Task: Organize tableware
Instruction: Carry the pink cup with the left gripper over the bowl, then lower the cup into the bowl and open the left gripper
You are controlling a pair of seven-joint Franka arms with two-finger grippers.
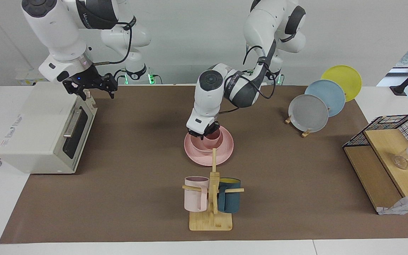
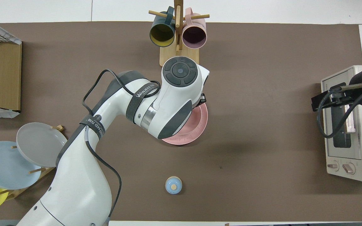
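At the centre of the facing view, you see the left gripper [image 1: 204,132] clamped on the pink cup [image 1: 212,138], which sits down inside the pink bowl [image 1: 200,146] on the pink plate [image 1: 225,148]. Toward the upper left of the frame, your right gripper [image 1: 90,86] hangs over the toaster oven [image 1: 37,127]; its fingers are wide open. Lower centre stands the mug rack [image 1: 211,212].

From overhead, the left arm covers the stack at centre frame; only the plate's [image 2: 196,127] edge and part of the bowl show.
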